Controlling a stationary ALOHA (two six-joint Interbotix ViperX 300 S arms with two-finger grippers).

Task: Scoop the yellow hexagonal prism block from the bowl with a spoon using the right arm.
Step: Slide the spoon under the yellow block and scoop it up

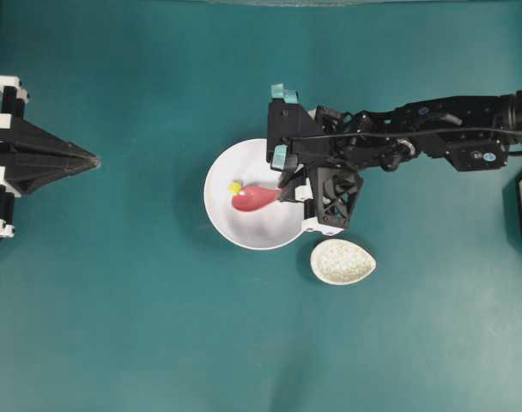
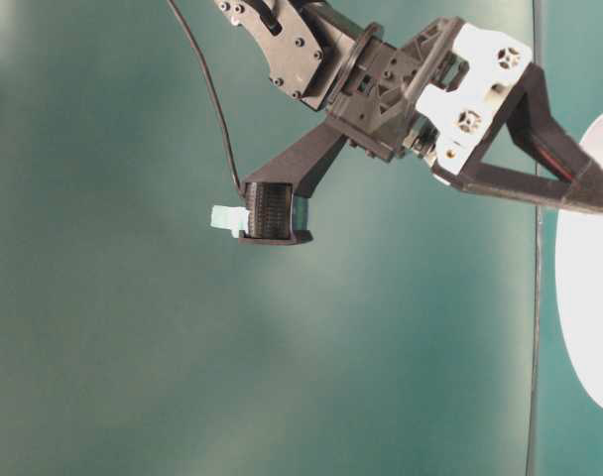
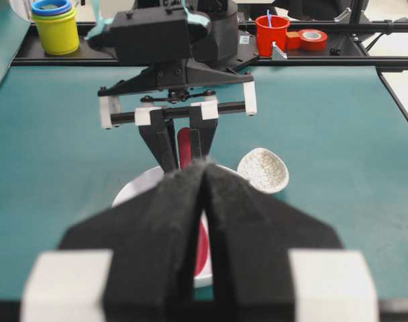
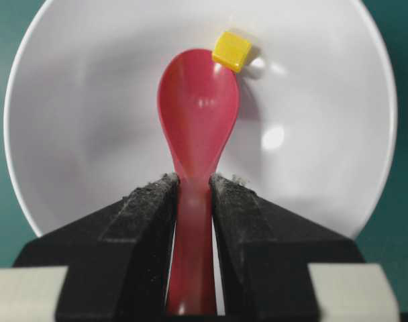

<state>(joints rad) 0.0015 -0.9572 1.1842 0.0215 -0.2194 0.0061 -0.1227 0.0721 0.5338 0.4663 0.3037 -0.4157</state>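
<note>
Scooping step under way: right hand [image 4: 190, 201] clamped on spoon [image 4: 198, 114], scoop tip touching yellow block [image 4: 231, 51] inside bowl [image 4: 76, 134]. Next, probably sliding underneath. Left hand [image 3: 204, 221] clenched, empty.

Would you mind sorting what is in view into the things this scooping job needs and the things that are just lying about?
Needed:
- yellow block, beside the spoon tip
- white bowl
- red spoon
- right gripper, fingers shut on the spoon handle

Lying about:
- speckled egg-shaped rest
- left gripper, shut, empty
- yellow cup, red cup, red tape roll

Teal tabletop [image 1: 115, 326] under even light, black rail [image 3: 365, 50] along its far edge
</note>
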